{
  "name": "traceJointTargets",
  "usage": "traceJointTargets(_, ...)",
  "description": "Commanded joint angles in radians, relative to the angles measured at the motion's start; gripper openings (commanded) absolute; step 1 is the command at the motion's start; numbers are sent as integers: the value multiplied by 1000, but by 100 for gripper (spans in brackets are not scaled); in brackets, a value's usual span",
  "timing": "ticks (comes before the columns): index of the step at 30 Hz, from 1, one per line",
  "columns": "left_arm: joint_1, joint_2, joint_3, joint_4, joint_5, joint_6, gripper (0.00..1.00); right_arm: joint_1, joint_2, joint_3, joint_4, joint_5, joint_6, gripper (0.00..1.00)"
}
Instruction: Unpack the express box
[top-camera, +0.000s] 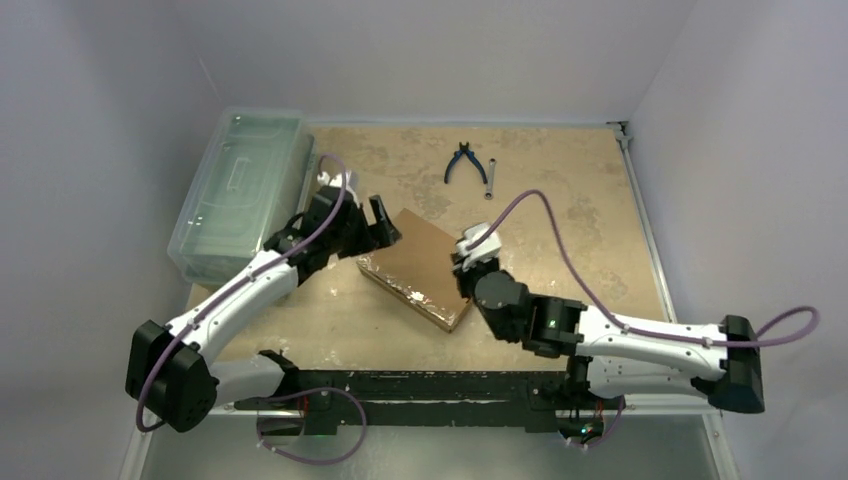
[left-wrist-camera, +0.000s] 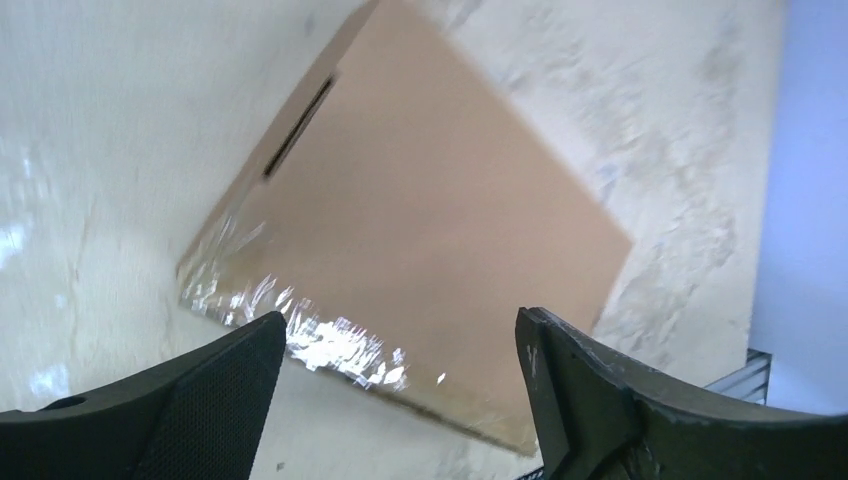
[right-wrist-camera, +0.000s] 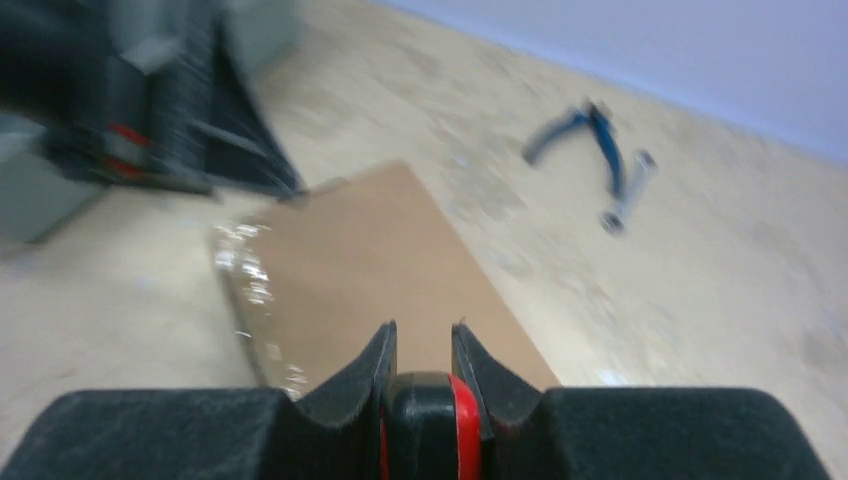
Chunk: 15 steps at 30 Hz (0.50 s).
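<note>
The express box (top-camera: 420, 265) is a flat brown cardboard mailer lying closed on the table, with shiny clear tape (left-wrist-camera: 300, 325) along its near-left edge. In the left wrist view the box (left-wrist-camera: 420, 220) fills the middle, showing a slot in one side. My left gripper (top-camera: 383, 222) hangs open at the box's far-left corner, nothing between its fingers (left-wrist-camera: 400, 318). My right gripper (top-camera: 463, 272) sits at the box's right edge, over the box (right-wrist-camera: 370, 260). Its fingers (right-wrist-camera: 423, 328) are shut on a black and red tool (right-wrist-camera: 430, 420), whose tip is hidden.
A large clear plastic lidded bin (top-camera: 240, 190) stands at the table's left edge. Blue-handled pliers (top-camera: 465, 160) and a small silver tool (top-camera: 490, 180) lie at the far middle. The table's metal rim (top-camera: 640, 220) runs along the right side.
</note>
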Motion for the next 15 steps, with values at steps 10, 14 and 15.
traceJointTargets(10,48,424,376,-79,-95,308,85,-405,-87,-31,-477,-122,500,0)
traceJointTargets(14,49,472,356,-45,-73,318,85,-448,-32,-60,-402,-194,495,0)
traceJointTargets(15,48,472,342,-32,-66,313,85,-461,-19,-67,-381,-211,496,0)
